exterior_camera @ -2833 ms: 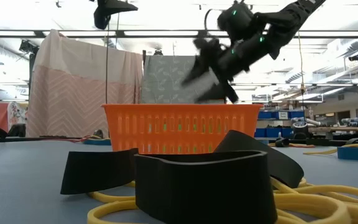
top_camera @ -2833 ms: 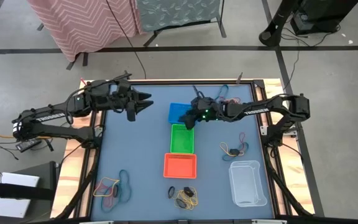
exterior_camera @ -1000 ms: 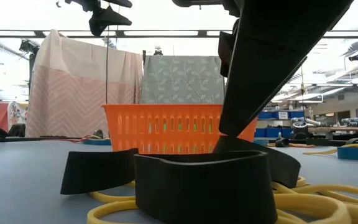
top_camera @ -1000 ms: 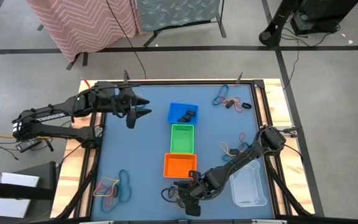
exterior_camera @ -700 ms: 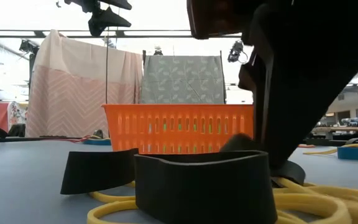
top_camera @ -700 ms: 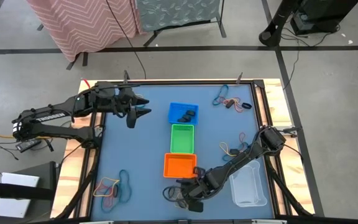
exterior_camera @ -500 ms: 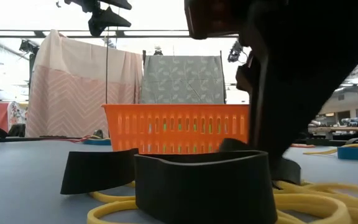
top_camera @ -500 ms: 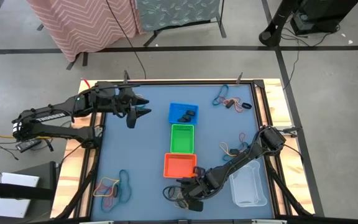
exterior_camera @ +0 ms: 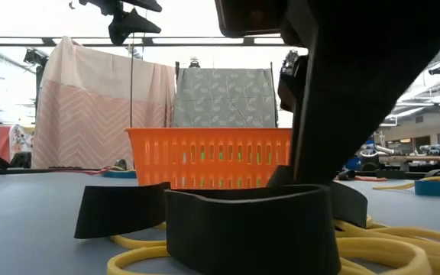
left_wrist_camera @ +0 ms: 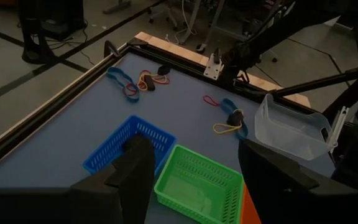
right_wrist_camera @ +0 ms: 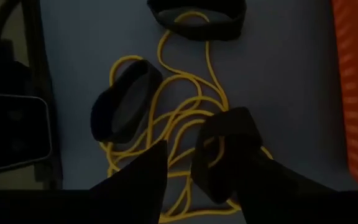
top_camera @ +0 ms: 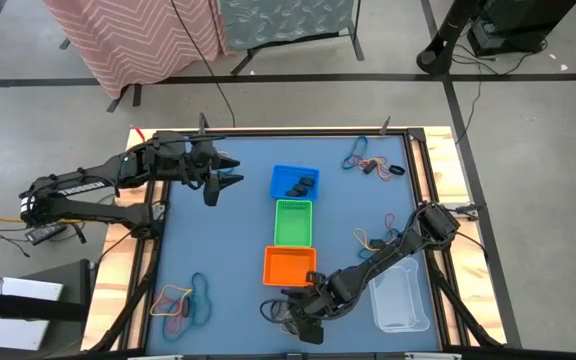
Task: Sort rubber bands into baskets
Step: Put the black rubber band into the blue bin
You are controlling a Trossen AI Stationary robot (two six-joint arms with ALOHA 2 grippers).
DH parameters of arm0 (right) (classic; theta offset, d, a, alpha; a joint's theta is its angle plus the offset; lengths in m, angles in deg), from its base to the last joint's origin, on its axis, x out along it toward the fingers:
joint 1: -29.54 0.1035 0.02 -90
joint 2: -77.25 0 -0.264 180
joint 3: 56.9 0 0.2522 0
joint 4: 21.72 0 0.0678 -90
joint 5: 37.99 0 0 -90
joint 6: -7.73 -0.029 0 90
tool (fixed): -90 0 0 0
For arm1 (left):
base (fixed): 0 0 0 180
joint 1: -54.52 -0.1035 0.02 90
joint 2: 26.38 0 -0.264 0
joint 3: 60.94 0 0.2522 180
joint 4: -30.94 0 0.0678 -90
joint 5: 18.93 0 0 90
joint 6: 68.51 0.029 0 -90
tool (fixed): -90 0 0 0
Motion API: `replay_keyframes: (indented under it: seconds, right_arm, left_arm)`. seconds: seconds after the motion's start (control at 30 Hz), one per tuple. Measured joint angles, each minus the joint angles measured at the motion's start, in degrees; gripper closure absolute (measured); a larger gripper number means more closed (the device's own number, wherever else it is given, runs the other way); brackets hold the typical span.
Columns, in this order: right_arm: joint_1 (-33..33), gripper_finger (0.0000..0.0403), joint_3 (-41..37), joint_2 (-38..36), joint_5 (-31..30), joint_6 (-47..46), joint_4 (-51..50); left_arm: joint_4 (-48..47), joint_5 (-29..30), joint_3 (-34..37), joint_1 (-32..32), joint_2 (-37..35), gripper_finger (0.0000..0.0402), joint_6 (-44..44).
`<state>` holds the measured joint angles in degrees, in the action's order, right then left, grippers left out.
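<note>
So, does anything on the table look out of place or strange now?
Nothing looks damaged or spilled. The blue basket, green basket and orange basket stand in a straight row. Part of the disorder is a tangle of yellow bands and wide black bands beneath the right gripper, still to be sorted.

blue table [top_camera: 228, 240] | pink zigzag cloth [top_camera: 138, 35] | grey patterned cloth [exterior_camera: 224, 95] | black cables [top_camera: 203, 50]

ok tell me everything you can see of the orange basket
The orange basket is a small rectangular plastic basket with slotted lattice walls, upright and open-topped on the blue table. It stands end to end with the green basket. Nothing shows inside it. The right gripper is low over the rubber bands just beyond it.
</note>
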<state>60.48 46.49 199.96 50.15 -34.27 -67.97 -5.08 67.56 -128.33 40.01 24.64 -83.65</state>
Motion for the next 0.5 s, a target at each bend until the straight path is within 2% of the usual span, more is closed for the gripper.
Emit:
replay_keyframes:
  seconds: [0.17, 0.3, 0.37, 0.5]
  right_arm:
    - [0.0, 0.0231, -1.9, 0.0, 0.0, 0.2, 1.1]
    - [0.0, 0.0259, -3.5, 0.0, 1.4, 2.6, 3.8]
    - [0.0, 0.0288, -3.6, 0.0, 1.5, 3.0, 3.8]
    - [-0.2, 0.0381, -2.9, -1.8, 3.6, 3.0, 2.0]
  left_arm:
    - [0.0, 0.0, 0.0, 0.0, 0.0, 0.0169, 0.0]
    - [0.0, 0.0, 0.0, 0.0, 0.0, 0.0169, 0.0]
    - [0.0, 0.2, 0.0, 0.0, 0.0, 0.0169, 0.1]
    - [0.0, 1.3, 0.0, 0.0, 0.0, 0.0169, 0.1]
